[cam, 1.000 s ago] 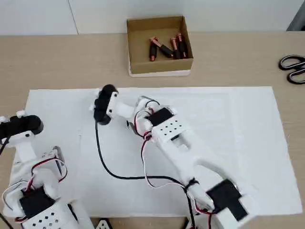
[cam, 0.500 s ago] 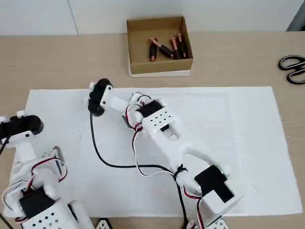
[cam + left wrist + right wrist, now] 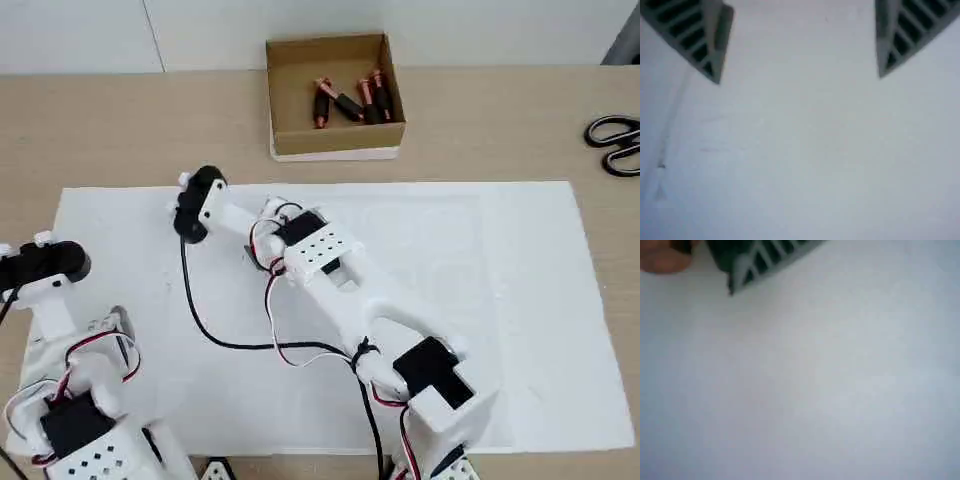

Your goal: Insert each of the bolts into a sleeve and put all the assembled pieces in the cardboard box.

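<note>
The table [image 3: 120, 120] carries a white sheet [image 3: 520, 300]. At its far centre, the cardboard box [image 3: 335, 138] holds the assembled pieces [image 3: 350, 100]. The left gripper [image 3: 797, 75] has its fingers spread; I cannot tell for the right gripper [image 3: 747, 270]. The black cable [image 3: 215, 335] is an arm's own wiring and lies well clear of the box.

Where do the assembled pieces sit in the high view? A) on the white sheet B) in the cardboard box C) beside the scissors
B: the assembled pieces lie clustered inside the cardboard box, beyond the far edge of the white sheet.
</note>
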You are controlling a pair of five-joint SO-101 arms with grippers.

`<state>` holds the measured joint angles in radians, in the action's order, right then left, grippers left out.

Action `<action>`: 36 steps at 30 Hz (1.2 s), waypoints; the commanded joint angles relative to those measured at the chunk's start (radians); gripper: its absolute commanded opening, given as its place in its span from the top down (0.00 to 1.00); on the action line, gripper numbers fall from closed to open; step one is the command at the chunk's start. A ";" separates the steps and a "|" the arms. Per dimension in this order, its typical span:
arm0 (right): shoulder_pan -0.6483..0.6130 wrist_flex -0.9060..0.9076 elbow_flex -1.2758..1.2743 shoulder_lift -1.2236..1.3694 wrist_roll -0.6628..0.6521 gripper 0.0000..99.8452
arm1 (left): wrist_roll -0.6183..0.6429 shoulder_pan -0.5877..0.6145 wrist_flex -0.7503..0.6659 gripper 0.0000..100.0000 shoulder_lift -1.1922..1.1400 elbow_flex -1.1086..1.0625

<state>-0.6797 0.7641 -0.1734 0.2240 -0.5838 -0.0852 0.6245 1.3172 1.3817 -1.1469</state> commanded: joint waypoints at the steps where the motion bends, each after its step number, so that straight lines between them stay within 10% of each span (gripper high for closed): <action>1: -0.005 -0.007 0.040 -0.005 0.005 0.79 | -0.003 0.005 -0.026 0.81 0.006 0.004; 36: -0.004 0.194 0.077 0.140 -0.150 0.79 | -0.005 0.005 -0.025 0.81 0.006 0.004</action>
<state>-0.6797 0.9666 -0.1181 0.3452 -0.7296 -0.0852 0.6245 1.3172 1.3817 -1.1469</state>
